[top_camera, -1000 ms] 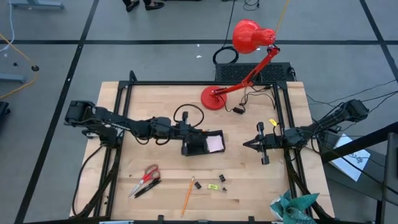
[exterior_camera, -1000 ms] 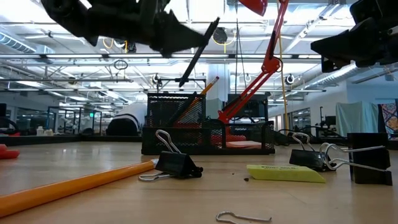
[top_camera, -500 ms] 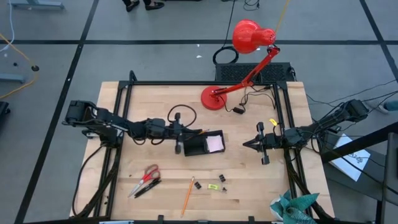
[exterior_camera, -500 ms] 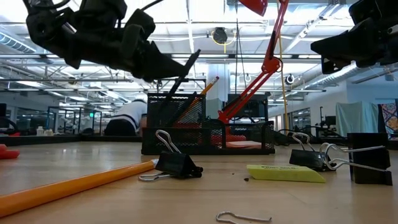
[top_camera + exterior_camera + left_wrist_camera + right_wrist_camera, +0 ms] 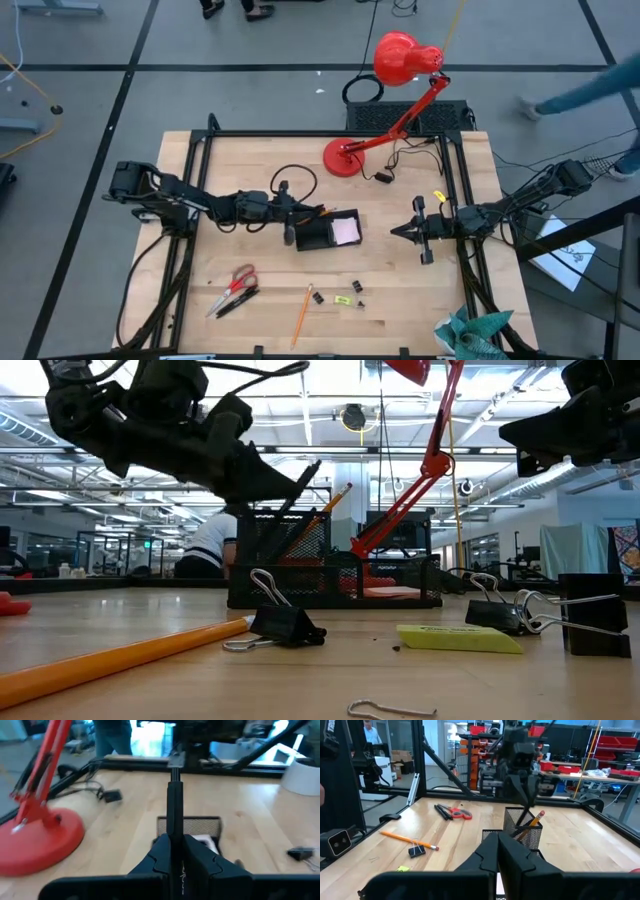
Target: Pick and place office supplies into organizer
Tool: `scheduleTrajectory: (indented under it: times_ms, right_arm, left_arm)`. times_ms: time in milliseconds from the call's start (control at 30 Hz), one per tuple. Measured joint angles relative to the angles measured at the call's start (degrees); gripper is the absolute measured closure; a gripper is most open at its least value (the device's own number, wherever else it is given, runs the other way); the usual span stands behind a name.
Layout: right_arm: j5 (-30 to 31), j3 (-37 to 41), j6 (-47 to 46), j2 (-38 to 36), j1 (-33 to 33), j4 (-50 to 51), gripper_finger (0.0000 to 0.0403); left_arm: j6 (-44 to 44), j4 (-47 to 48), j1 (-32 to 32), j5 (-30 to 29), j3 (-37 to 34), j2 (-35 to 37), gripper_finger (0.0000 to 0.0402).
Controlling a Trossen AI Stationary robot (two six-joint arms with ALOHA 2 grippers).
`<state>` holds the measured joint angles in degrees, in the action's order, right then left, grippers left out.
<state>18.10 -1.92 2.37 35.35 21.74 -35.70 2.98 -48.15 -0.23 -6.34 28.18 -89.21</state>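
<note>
The left gripper (image 5: 292,213) hung at the nine o'clock side of the organizer (image 5: 326,231), its fingers clamped on a dark pen (image 5: 174,807) whose tip angled down toward the mesh cup. An orange pencil (image 5: 335,495) already leaned in that cup. The right gripper (image 5: 399,231) waited at three o'clock of the organizer, fingers pressed together on nothing. Scissors (image 5: 237,284), another pencil (image 5: 301,315) and binder clips (image 5: 357,286) lay toward six o'clock.

scissors (image 5: 236,284) left of pencil (image 5: 301,315)
</note>
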Motion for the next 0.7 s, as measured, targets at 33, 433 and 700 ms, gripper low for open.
scheduleTrajectory:
  times_ms: [33, 433, 700]
  right_arm:
    - [0.01, -0.01, 0.0, -0.02, 0.0, -0.13, 0.0399]
    - [-0.05, -0.01, 0.04, 0.03, 0.0, -0.08, 0.0399]
    - [-0.11, -0.01, 0.44, 0.02, 0.0, -0.02, 0.0399]
  left_arm:
    - [1.12, -0.82, 0.0, -0.75, 0.01, -0.83, 0.0371]
    - [4.63, -6.87, -0.57, -2.8, 0.42, -8.13, 0.0371]
    - [3.15, -6.16, -1.29, -2.9, 0.42, -8.15, 0.0371]
